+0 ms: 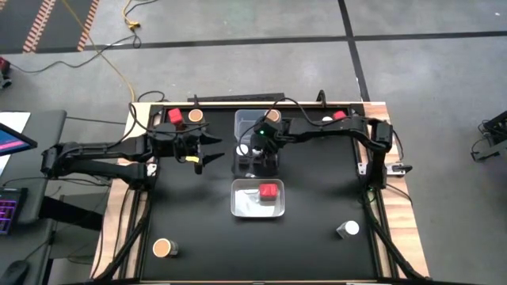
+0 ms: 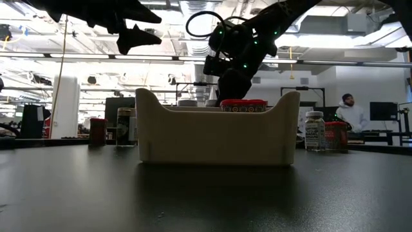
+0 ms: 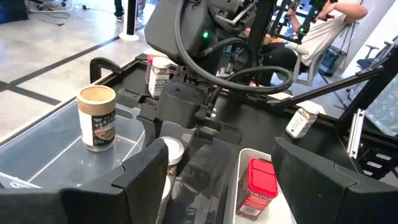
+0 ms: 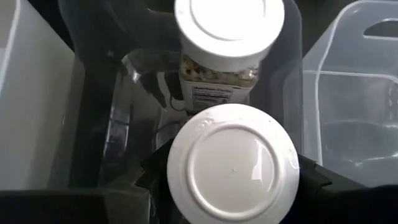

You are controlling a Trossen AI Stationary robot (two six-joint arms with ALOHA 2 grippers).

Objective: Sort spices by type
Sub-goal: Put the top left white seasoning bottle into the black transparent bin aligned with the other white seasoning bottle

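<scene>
- Both arms, the left arm (image 1: 95, 157) and the right arm (image 1: 348, 131), are dark, almost black, built of slim jointed links.
- The left gripper (image 1: 212, 150) ends in two pointed, wedge-shaped black fingers (image 3: 140, 180).
- Small green lights (image 1: 260, 133) glow on the right arm's wrist housing.
- Black cables (image 3: 217, 68) loop over that wrist in thick curves.
- The right gripper (image 4: 233, 180) has matte black fingers.

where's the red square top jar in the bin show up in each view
high view: red-top jar lies in the near bin, centre.
low view: its red lid peeks above the bin's wall.
left wrist view: beside the right finger.
right wrist view: not in it.
Shared landmark: that bin.
</scene>
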